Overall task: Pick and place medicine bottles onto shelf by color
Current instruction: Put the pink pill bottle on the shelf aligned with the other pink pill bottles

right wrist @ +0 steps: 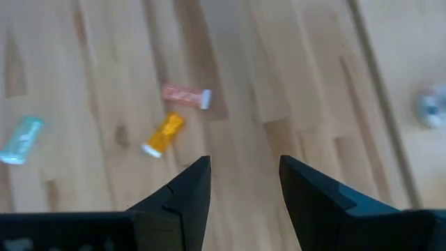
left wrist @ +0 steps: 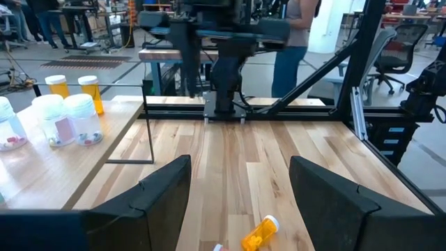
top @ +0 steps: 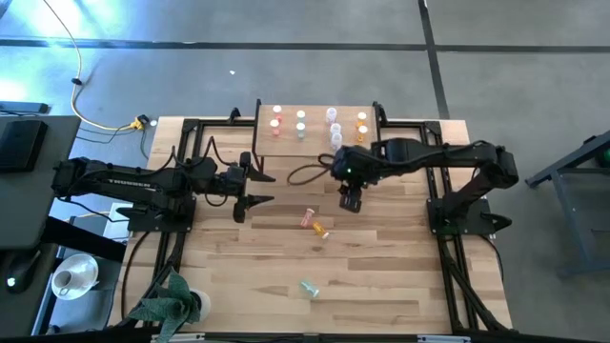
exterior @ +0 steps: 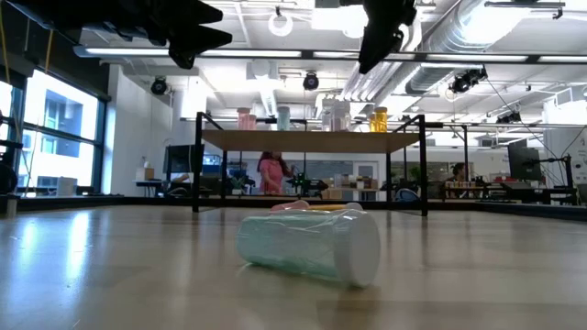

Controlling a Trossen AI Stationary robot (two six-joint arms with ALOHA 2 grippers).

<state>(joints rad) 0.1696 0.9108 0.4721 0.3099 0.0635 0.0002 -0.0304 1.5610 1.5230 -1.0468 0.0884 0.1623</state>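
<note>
Grey concrete floor [top: 286,57] surrounds the plank table, crossed by dark seams. Yellow cable [top: 100,119] trails at 10 o'clock; dark desk [top: 24,143] at 9 o'clock. Open workshop hall beyond: white ceiling with exposed ducts [exterior: 477,37] and strip lights, tall windows [exterior: 50,137] at 9 o'clock, benches and a person in pink [exterior: 271,172] far back.

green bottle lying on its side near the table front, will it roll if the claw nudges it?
Probably. The green bottle is a smooth cylinder lying on its side on the flat table, so a sideways push should roll it. It looks like light plastic, so it would likely skid easily. Neither claw is near it.
</note>
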